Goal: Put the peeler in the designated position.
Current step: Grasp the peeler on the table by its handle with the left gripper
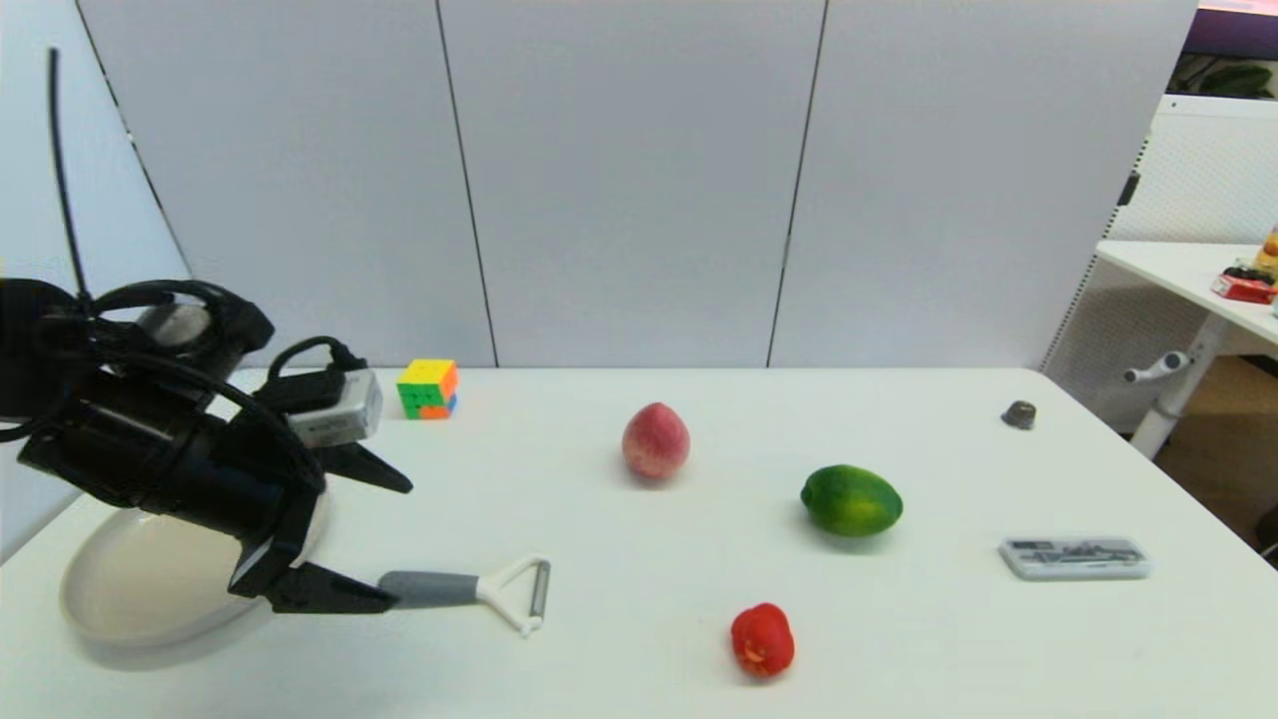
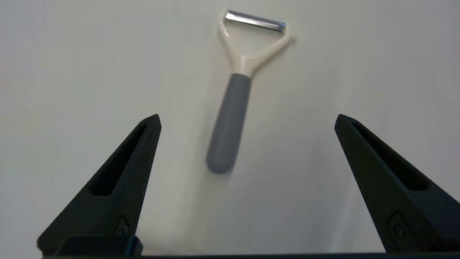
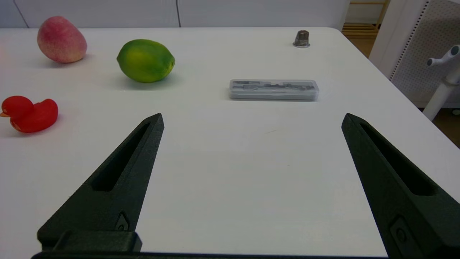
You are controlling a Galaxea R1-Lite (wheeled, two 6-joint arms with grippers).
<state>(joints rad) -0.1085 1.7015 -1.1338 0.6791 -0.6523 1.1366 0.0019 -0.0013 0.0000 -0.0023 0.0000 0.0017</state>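
Observation:
The peeler [image 1: 464, 587] lies flat on the white table near the front left, grey handle toward my left gripper, white forked head and metal blade pointing right. The left wrist view shows the peeler [image 2: 233, 108] resting on bare tabletop just beyond the fingertips, untouched. My left gripper [image 1: 394, 539] is open, hovering above the handle end with one finger [image 1: 329, 591] almost at the handle's tip. My right gripper [image 3: 251, 120] is open and holds nothing, parked over the table's right side, out of the head view. The designated position is unmarked tabletop and cannot be picked out.
A beige plate [image 1: 130, 589] sits under the left arm. A colour cube [image 1: 428, 388], a peach [image 1: 655, 440], a green fruit [image 1: 851, 499], a red duck toy [image 1: 762, 640], a grey case [image 1: 1074, 557] and a small dark cap [image 1: 1018, 413] are spread across the table.

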